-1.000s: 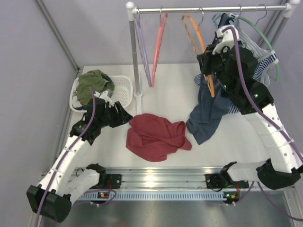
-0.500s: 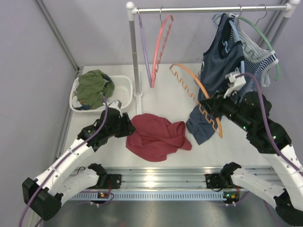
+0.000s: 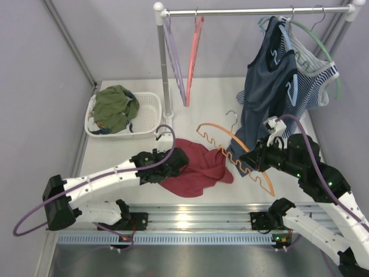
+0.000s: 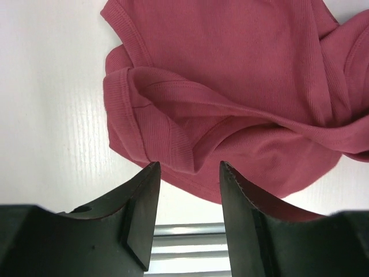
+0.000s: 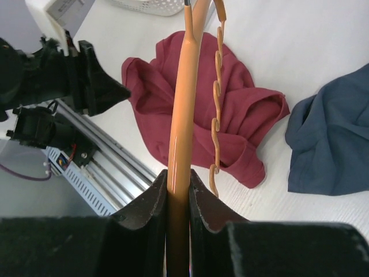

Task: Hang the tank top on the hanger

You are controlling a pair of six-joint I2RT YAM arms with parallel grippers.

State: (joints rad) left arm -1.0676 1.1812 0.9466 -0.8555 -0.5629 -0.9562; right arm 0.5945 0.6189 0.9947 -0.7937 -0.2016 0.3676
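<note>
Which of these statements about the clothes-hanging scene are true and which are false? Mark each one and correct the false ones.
1. The right gripper clamps the orange hanger. True.
2. The red top hangs on that hanger. False: it lies crumpled on the table.
3. The left gripper is shut on the red top. False: its jaws stand open over the top's edge.
4. A navy top hangs from the rail. True.
</note>
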